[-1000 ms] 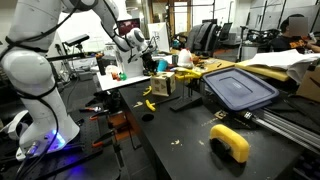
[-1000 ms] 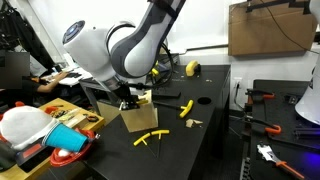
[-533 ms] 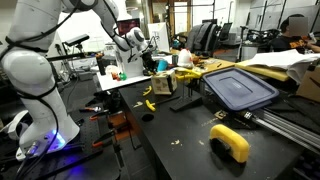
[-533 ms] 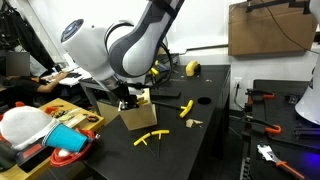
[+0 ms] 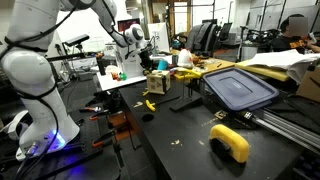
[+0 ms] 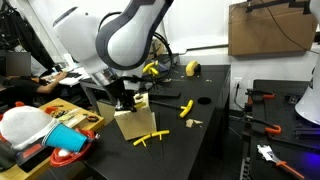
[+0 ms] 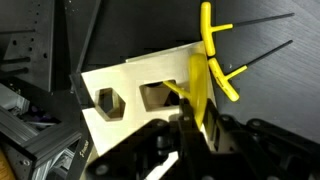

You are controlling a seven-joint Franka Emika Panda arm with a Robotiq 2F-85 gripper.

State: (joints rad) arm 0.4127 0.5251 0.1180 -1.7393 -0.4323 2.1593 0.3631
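Wrist view, left to right: tan holder (image 7: 125,75) with one hex-shaped and one square hole fills the left and middle. Just right of the holes sits the yellow-handled tool (image 7: 204,60). The hand (image 7: 196,128) comes in from the bottom edge, directly under it. Fingers are pressed together on the lower end of the yellow handle, right at the holder's near edge. Whether the holder's wall is caught in the pinch too, cannot tell. The tool lies straight ahead of the hand. Its yellow long axis runs up-down in this view, in line with the fingers. A short yellow side arm slants off to the upper left; the thin dark shafts at the upper right belong to two other tools. In an exterior view the hand (image 6: 128,100) sits on top of the holder (image 6: 130,123) at the left part of the black surface (image 6: 215,150). The holder looks tilted, its foot at or just above the surface; contact is not clear. Right of it a loose yellow tool (image 6: 150,138) lies flat, just beside the holder's lower corner, long axis roughly across the view. Further right a second loose yellow tool (image 6: 186,108) lies well apart from the hand. In the exterior view from the opposite end, the holder (image 5: 157,83) sits under the wrist near the surface's far edge, with the pinch itself too small to read.
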